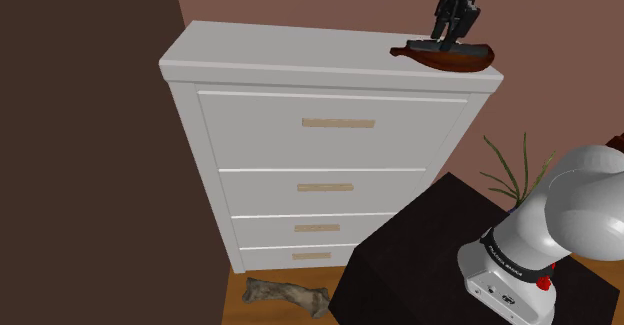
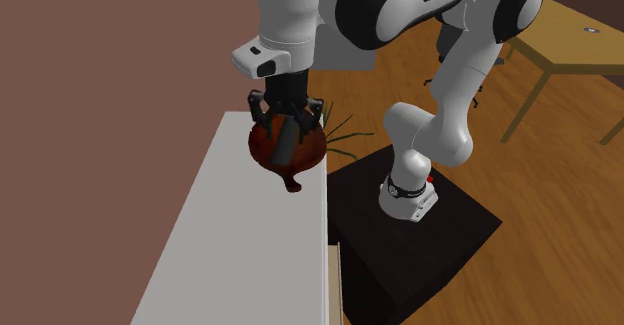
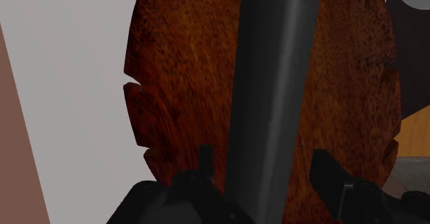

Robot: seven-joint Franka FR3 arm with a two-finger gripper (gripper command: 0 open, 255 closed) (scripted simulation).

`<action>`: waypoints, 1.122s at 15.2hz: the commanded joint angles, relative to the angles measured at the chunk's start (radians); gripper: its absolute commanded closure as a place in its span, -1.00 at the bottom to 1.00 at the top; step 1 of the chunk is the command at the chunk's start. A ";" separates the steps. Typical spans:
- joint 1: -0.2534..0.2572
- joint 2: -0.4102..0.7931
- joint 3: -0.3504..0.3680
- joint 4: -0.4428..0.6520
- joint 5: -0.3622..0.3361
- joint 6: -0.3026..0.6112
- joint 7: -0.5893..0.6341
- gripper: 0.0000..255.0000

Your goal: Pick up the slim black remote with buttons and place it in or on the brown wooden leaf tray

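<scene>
black jaws, nearest the wrist camera, stand apart on either side of the slim dark remote [image 3: 272,85], with a strip of tray showing between it and each finger, so they grip nothing. the remote lies lengthwise on the brown saw-edged leaf tray [image 3: 172,98]; placing looks done, and only the lift clear seems left. the tray sits at the corner of the white chest of drawers [image 1: 330,163] by the dark stand [image 1: 420,253]; a spiky plant [image 1: 515,168] and a bone-shaped object [image 1: 288,295] on the floor [image 1: 238,308] are well apart, obstructing nothing.
</scene>
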 commanded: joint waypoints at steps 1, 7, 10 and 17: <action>0.000 0.000 0.000 0.000 0.000 0.000 0.000 -1.00; 0.003 0.011 0.006 0.076 0.005 -0.065 -0.003 -1.00; 0.005 0.025 0.011 0.149 0.010 -0.124 -0.005 -1.00; 0.005 0.025 0.011 0.148 0.010 -0.124 -0.005 -1.00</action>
